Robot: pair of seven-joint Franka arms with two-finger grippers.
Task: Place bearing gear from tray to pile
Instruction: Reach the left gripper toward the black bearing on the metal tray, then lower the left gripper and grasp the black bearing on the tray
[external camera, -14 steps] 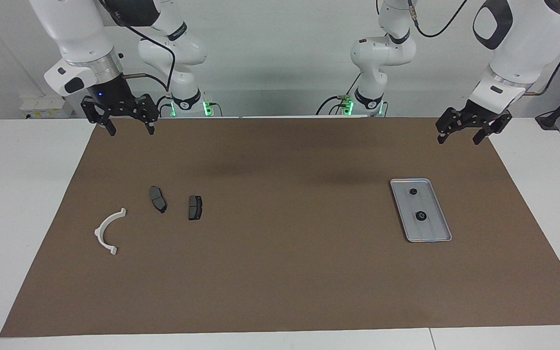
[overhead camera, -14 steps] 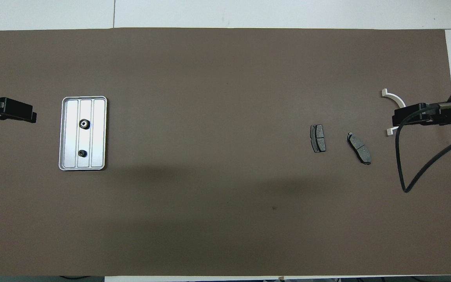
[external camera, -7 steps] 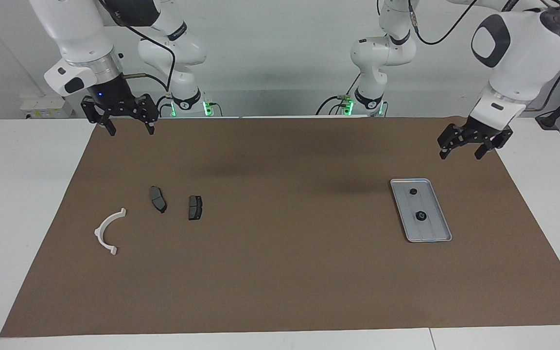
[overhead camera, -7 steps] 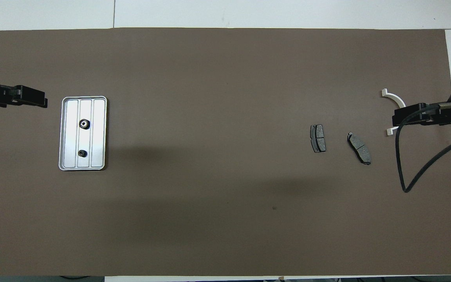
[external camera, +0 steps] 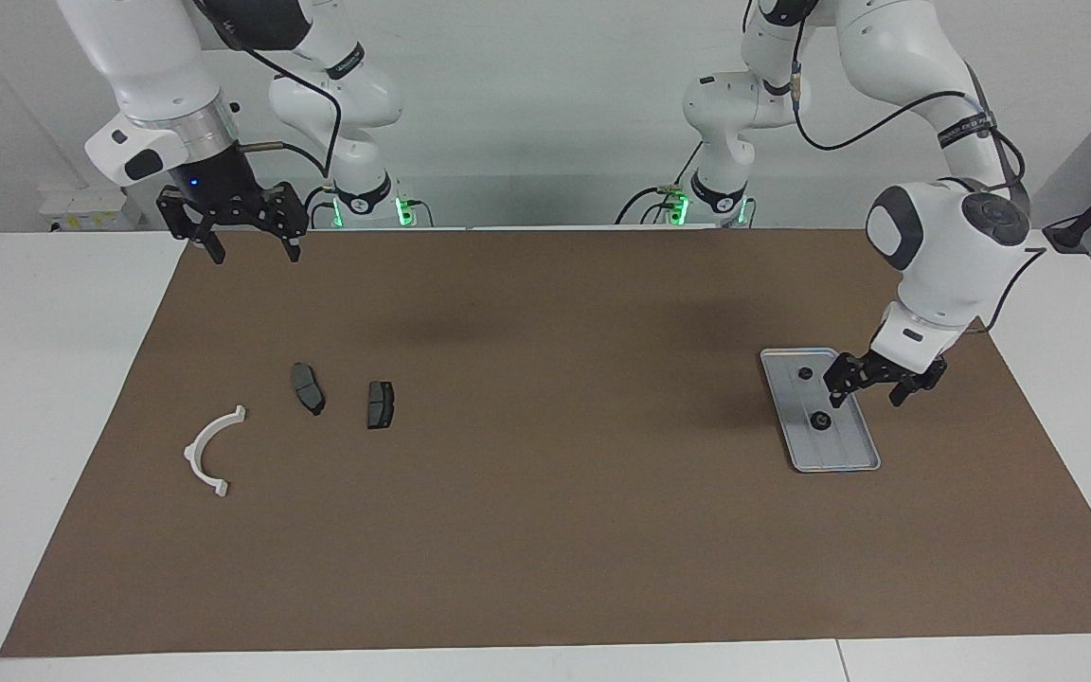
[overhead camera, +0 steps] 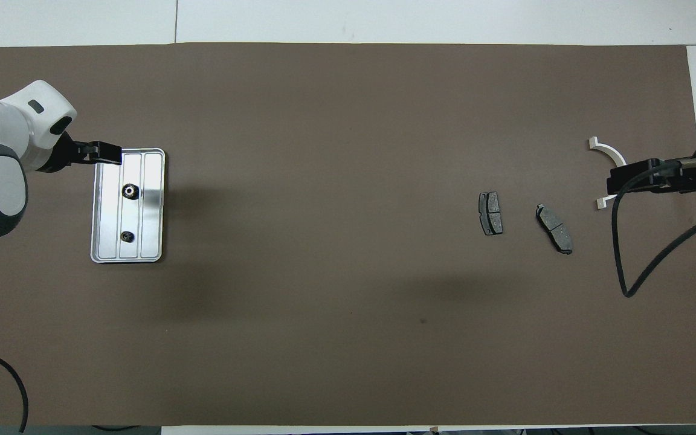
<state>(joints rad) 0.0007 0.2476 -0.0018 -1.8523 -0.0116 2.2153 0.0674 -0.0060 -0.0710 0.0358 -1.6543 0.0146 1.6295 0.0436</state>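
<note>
Since the earlier frame, the left gripper [external camera: 869,389] has descended from above the left arm's end of the brown mat [external camera: 545,530] to hang low over the tray [external camera: 839,453], at the rim toward the left arm's end of the table; everything else is unchanged. Its fingers are spread wide and hold nothing; in the facing view one fingertip stands over the tray floor between the two parts, the other outside the rim. The overhead view shows this gripper [overhead camera: 101,152] covering the tray's [overhead camera: 153,208] corner farthest from the robots.

Tray: silver, ribbed floor, lying flat toward the left arm's end of the table. It carries two small dark round parts. The bearing gear [external camera: 820,421] [overhead camera: 130,191], with a pale centre, lies farther from the robots; the smaller dark round part [external camera: 804,373] [overhead camera: 126,237] lies nearer to them. Neither is touched.

Pile: toward the right arm's end of the table, a white semicircular bracket [external camera: 211,449] [overhead camera: 608,154] and two dark brake pads [external camera: 308,387] [external camera: 381,403], well apart from one another.

Right gripper [external camera: 253,248]: waiting, raised over the right arm's end of the mat, fingers spread wide, empty.
</note>
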